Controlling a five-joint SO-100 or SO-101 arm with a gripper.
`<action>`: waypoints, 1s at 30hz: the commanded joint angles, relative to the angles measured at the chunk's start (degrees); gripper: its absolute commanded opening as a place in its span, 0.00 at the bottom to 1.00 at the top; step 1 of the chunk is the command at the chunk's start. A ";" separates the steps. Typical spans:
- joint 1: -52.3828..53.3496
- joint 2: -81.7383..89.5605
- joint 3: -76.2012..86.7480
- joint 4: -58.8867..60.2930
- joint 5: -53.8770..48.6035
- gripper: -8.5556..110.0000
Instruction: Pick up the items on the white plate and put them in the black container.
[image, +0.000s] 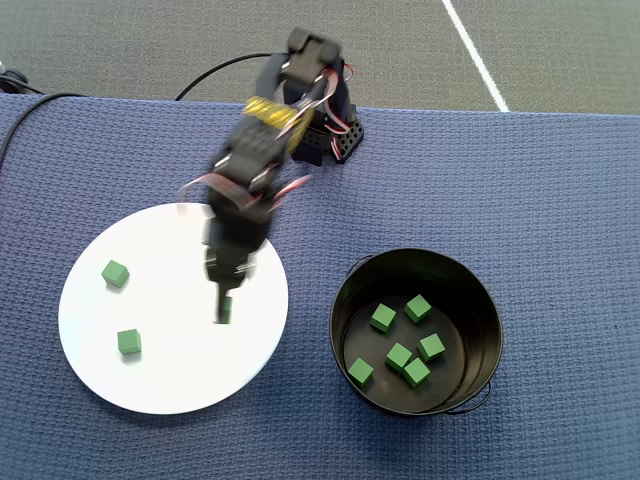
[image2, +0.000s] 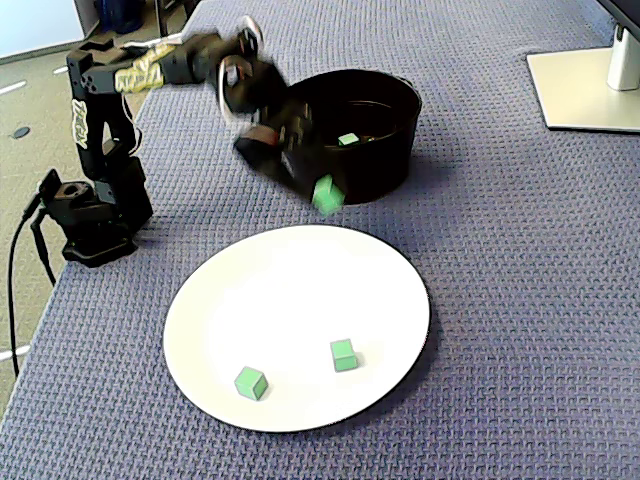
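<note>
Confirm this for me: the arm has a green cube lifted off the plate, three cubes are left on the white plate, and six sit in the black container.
One thing is wrong: only two cubes are left on the white plate, at and in the overhead view. The rest holds: the gripper carries a green cube above the plate, blurred in the fixed view, and six cubes lie in the black container.

No words or numbers can be read here. The arm (image: 262, 150) has a yellow label (image: 268, 108) with dark marks on it, but it is too blurry to read in the overhead view. In the fixed view the same arm has a pale label (image2: 78, 115) too, and its marks are too small to make out.
</note>
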 joint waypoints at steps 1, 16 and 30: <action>-10.55 10.63 -17.31 6.50 -3.43 0.07; -30.76 1.41 -1.76 3.43 3.78 0.07; -27.16 3.60 -14.15 20.21 5.54 0.32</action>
